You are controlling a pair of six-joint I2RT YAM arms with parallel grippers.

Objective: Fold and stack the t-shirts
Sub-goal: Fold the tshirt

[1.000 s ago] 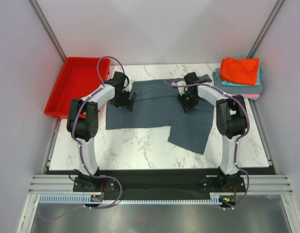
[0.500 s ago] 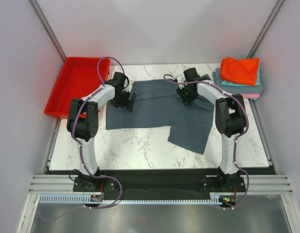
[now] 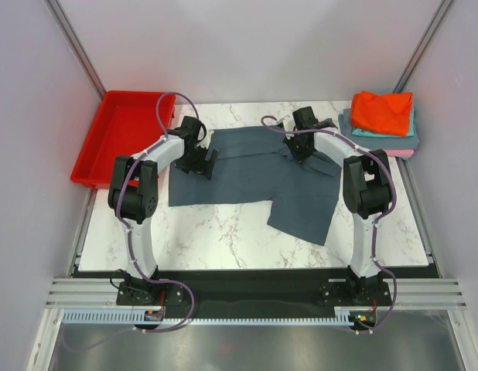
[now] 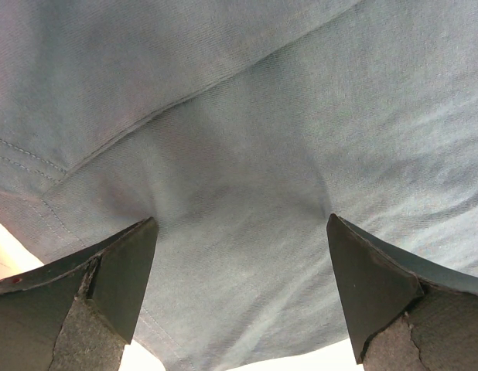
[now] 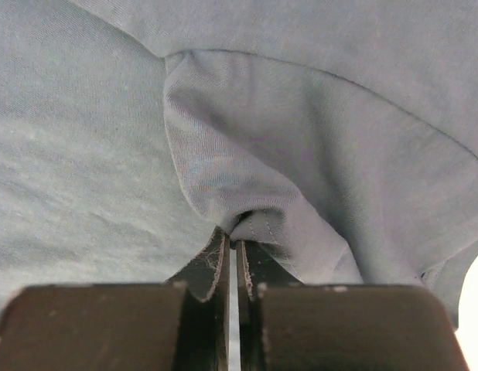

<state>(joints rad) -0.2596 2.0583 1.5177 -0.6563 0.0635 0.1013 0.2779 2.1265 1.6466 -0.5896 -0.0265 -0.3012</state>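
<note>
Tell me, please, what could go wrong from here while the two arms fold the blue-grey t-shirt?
1. The right gripper is shut on only a small pucker of the slate blue-grey t-shirt; it may slip out when lifted.
2. The left gripper is open over the cloth, so a pull from the right alone could drag and bunch the shirt.
3. The shirt's near right part lies askew, so the fold may come out crooked.
</note>
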